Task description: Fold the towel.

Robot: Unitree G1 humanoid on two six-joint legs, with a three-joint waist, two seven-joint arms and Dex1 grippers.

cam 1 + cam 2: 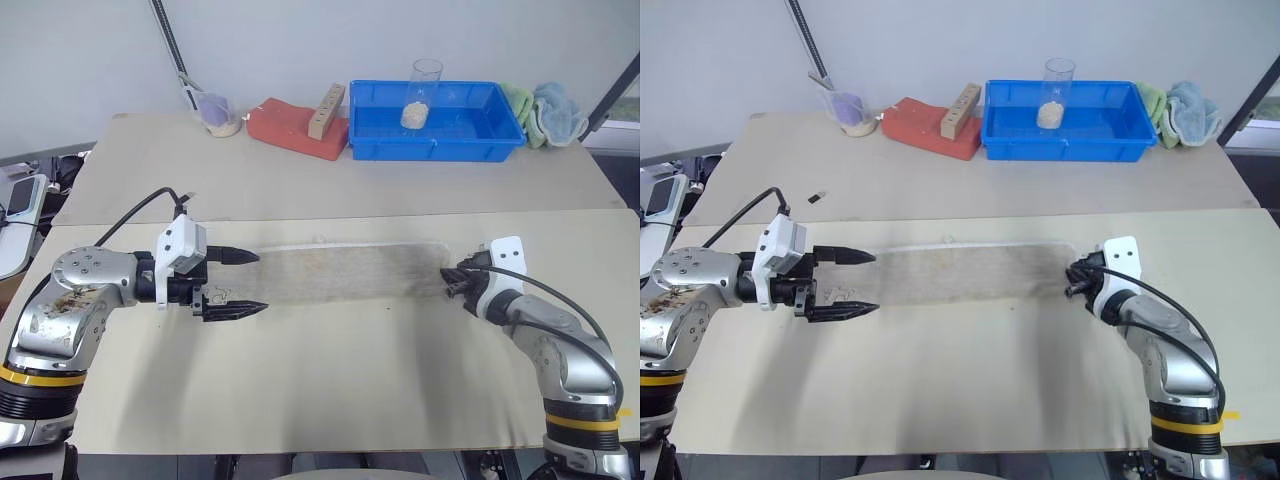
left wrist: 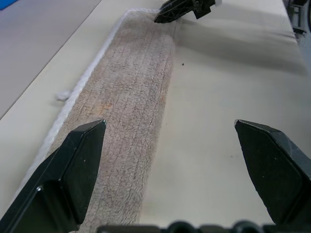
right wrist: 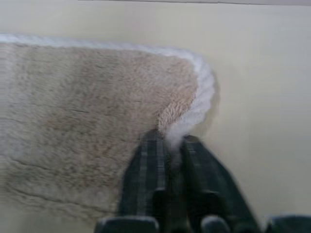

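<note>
The towel (image 1: 340, 271), a beige-grey cloth with a white stitched border, lies folded into a long narrow strip across the near table. My left gripper (image 1: 245, 283) stands open at the strip's left end, one finger on each side of it, with nothing held. My right gripper (image 1: 458, 279) is shut on the towel's right end; the right wrist view shows its fingers (image 3: 146, 165) pinching the white border at the corner (image 3: 194, 104). The left wrist view looks along the towel (image 2: 131, 97) to my right gripper (image 2: 170, 12) at its far end.
On the far table stand a blue tray (image 1: 436, 122) holding a clear cup, a red block (image 1: 298, 128) with a wooden piece on it, a small cup (image 1: 216, 113), and green and light blue cloths (image 1: 545, 110). A seam (image 1: 350, 215) divides the two tables.
</note>
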